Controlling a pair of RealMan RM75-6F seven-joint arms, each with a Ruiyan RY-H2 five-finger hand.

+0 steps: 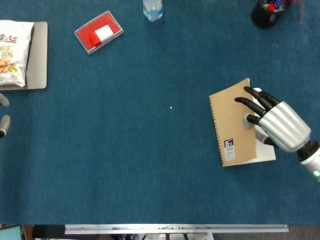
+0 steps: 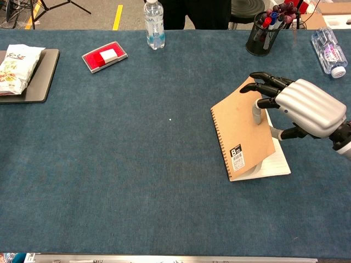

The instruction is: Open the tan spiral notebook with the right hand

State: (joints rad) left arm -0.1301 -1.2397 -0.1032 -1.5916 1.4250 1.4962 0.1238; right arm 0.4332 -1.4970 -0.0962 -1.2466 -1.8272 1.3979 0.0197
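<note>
The tan spiral notebook [image 1: 235, 127] [image 2: 242, 131] lies right of the table's middle, with its spiral on the left and a barcode label near its front edge. My right hand [image 1: 280, 125] [image 2: 307, 107] grips the right side of its cover, thumb underneath and dark fingers [image 2: 266, 82] over the far corner. The cover is raised on that side, and white pages [image 2: 277, 161] show beneath it. Only the fingertips of my left hand [image 1: 3, 112] show, at the left edge of the head view, far from the notebook.
A red case [image 2: 105, 56] and a water bottle [image 2: 154, 19] stand at the back. A pen holder [image 2: 263, 30] and a lying bottle [image 2: 328, 44] are at the back right. A snack bag [image 2: 16, 60] lies on a dark tray [image 2: 44, 76] at the far left.
</note>
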